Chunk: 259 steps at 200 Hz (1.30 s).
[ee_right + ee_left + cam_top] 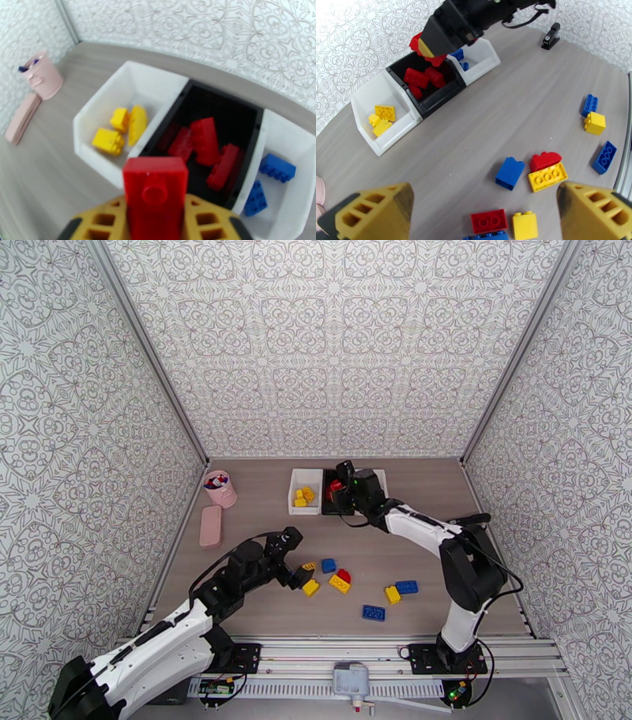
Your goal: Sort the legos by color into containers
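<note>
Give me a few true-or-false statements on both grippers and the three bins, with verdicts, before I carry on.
1. The right gripper is shut on a red studded plastic brick. True.
2. The left gripper is shut too. False: its jaws are open and empty.
3. The black plastic bin holds red bricks. True.
4. The white plastic bin nearest the pink cup also holds red bricks. False: it holds yellow bricks.

Nothing here can be read, no word, number or brand — studs on the legos are too small and blurred to tell, the containers are plain plastic, the walls bear only ornament.
</note>
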### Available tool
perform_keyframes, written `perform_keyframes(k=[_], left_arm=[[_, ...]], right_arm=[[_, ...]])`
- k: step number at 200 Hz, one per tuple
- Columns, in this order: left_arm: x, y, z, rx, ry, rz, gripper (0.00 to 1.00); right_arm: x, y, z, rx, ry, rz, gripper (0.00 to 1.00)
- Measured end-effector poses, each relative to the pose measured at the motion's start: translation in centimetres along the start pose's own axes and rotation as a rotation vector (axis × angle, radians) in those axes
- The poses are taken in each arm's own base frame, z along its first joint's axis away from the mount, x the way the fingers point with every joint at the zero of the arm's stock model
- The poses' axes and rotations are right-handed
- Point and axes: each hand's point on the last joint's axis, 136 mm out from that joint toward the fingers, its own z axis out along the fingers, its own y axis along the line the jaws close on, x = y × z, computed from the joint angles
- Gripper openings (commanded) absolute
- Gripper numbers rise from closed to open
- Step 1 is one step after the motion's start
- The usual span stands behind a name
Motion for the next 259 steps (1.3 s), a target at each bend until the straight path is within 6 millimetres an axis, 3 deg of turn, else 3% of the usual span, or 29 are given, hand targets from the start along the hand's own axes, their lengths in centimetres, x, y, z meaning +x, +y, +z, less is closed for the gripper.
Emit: perform_keyframes(k=[26, 53, 95, 113, 156, 209, 233, 259], left_arm=[[-0.2, 0.0, 0.1, -0.003, -0.006, 0.002, 1.0], [-0.1, 0.1, 0.1, -0.01, -0.004, 0.001, 1.0], [0.2, 0.5, 0.1, -0.035, 0.01, -0.025, 1.0], [1.0, 0.8, 0.4, -0.049, 0.055, -0.045, 1.0], [2.3, 2.2, 1.7, -0.1, 0.242, -0.097, 1.0], [4.2, 3.2, 3.5, -0.134, 0.484, -0.168, 1.0], [4.6, 2.4, 4.8, -0.106, 0.536, -0.177, 1.0], [5.1, -0.1, 6.2, 0.042, 0.539, -0.092, 0.95]], right_arm=[[-0.2, -1.3, 3.0, 0.05, 0.0, 0.005, 0.15], [0.7, -2.6, 5.5, 0.095, 0.017, 0.013, 0.25], [0.6, -3.1, 5.6, 0.112, 0.019, 0.015, 0.62], [-0.3, -2.7, 4.2, 0.095, 0.001, -0.01, 0.73], [-2.3, -1.2, -2.2, 0.043, -0.069, -0.075, 0.88], [-0.6, -0.1, -8.0, -0.012, -0.061, -0.173, 0.92], [-0.1, 0.1, -10.0, -0.018, -0.063, -0.208, 0.93], [0.0, -0.3, -11.7, -0.005, -0.08, -0.221, 0.92]])
